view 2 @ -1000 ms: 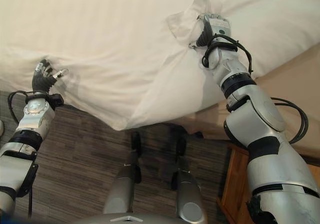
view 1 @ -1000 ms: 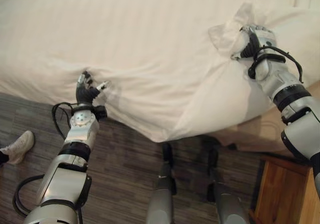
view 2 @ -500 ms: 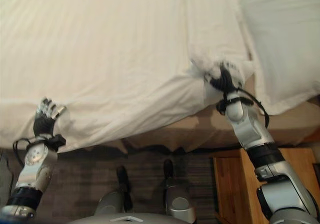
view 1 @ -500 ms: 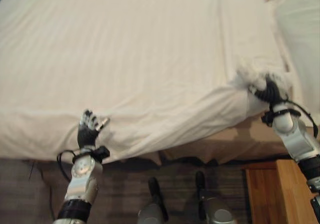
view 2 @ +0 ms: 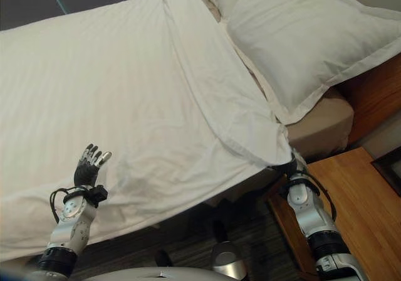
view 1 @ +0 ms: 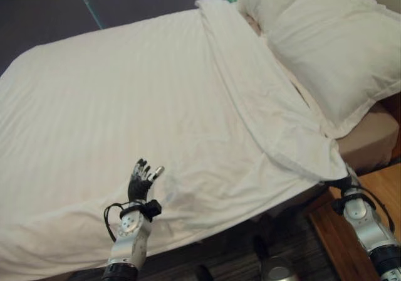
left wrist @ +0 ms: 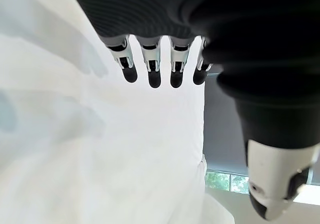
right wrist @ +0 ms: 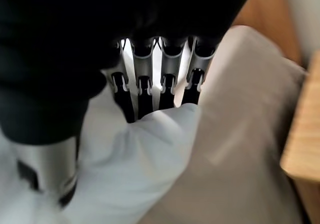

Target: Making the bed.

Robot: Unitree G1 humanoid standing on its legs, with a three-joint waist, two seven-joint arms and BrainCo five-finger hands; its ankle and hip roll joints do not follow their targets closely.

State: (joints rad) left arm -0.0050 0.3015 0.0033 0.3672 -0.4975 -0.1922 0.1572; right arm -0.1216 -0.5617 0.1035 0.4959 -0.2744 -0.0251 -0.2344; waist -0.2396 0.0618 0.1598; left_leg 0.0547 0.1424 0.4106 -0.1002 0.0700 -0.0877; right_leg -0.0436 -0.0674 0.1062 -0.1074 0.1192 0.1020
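The duvet (view 1: 125,111) is white with faint woven stripes, spread pretty flat over the bed with a folded-back band running up toward the pillows (view 1: 332,42). Those are big, puffy and white with flanged edges, sitting well past the right hand.

Left hand (view 1: 141,182) is up just over the near edge of the duvet, fingers straight and spread, thumb out to the side, not gripping anything. The cloth right beside it has a few soft wrinkles.

Right hand (view 2: 289,167) is at the near corner of the duvet, where the fabric comes down to a point. In its wrist view the fingers (right wrist: 150,91) curl down into a bunched fold of white cloth, thumb alongside, so it's clamped on the corner. Tan mattress (view 2: 319,121) shows just beyond that hand, and a smooth wooden nightstand (view 2: 351,199) sits beside it.
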